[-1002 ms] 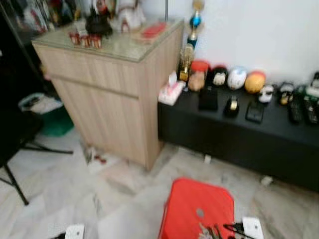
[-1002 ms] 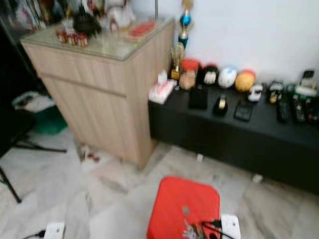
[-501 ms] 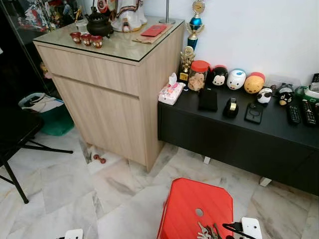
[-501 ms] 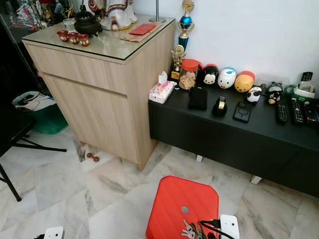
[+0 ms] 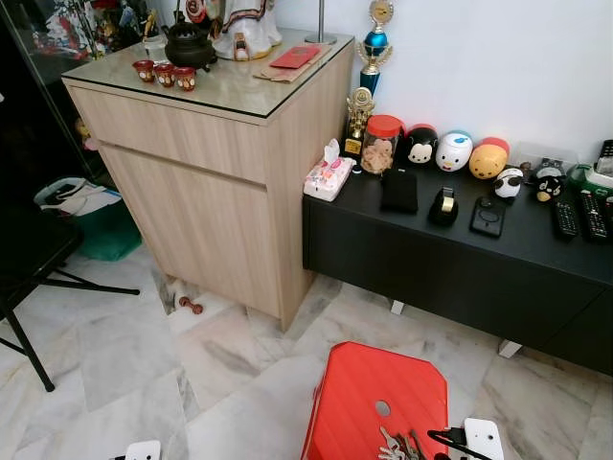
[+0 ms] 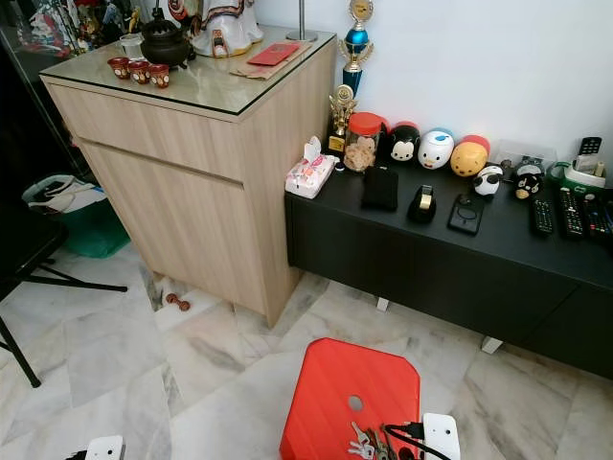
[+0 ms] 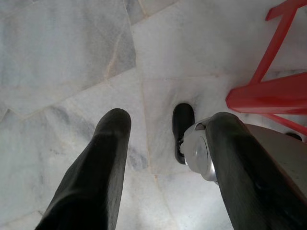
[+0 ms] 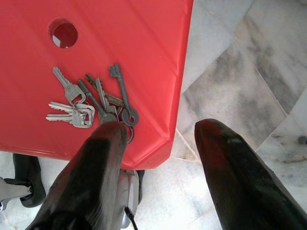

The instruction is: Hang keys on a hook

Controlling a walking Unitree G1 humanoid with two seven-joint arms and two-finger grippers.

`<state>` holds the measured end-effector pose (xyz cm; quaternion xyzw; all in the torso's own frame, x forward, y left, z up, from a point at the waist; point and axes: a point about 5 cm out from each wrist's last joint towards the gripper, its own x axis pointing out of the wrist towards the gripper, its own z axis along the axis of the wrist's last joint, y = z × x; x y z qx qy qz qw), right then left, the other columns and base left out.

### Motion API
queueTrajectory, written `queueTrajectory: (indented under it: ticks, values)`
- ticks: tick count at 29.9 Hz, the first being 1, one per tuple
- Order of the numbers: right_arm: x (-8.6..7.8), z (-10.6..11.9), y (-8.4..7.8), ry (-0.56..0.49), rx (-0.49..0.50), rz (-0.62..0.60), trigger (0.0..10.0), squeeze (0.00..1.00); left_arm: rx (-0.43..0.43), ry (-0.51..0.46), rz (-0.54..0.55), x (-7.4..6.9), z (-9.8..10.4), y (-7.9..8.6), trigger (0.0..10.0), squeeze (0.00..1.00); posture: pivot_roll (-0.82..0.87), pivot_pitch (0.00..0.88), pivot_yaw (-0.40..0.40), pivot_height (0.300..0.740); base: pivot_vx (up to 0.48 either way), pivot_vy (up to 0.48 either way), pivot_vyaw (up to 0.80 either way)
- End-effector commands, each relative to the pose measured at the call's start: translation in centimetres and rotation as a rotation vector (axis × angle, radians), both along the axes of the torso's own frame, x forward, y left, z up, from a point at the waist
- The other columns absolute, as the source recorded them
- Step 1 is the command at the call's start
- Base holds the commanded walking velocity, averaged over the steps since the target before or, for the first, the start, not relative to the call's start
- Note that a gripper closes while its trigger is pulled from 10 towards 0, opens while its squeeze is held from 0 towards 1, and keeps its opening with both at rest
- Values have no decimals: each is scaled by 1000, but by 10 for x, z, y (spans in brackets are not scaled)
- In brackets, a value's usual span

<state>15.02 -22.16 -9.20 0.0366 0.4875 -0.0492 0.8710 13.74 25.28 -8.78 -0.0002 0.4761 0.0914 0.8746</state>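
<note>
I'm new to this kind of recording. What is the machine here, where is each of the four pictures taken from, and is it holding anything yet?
This is a walking humanoid robot with two arms, each ending in an end effector of two long black fingers. The two wide pictures come from a stereo camera on its head, looking down at a red stool on a marble floor, with a wooden cabinet and a low black bench of ornaments behind.

The other two pictures come from cameras on the wrists, looking along the fingers. The left end effector is open over bare floor beside the stool. The right end effector is open above the stool's edge, where a bunch of keys lies on the seat. Nothing is held yet, and I see no hook.
</note>
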Motion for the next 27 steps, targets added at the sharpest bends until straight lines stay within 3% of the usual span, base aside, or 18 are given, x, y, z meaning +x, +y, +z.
queueTrajectory:
  ticks: [1,19,23,27]
  values:
    - [0,0,-1,-8,5,-18,10000,0,7,25,-4,-4,-1,2,10000,0,-27,0,-21,740,0,0,0]
    - [1,1,-2,-41,-3,-29,10000,0,33,-2,-6,-4,0,3,10000,0,-30,0,-17,740,0,0,0]
    - [3,3,-2,-80,0,-36,10000,0,7,-96,133,-3,2,5,10000,0,-25,0,-23,740,0,0,0]
    - [4,4,-2,-106,9,-46,10000,0,2,-142,158,-1,4,5,10000,0,-17,0,-26,740,0,0,0]
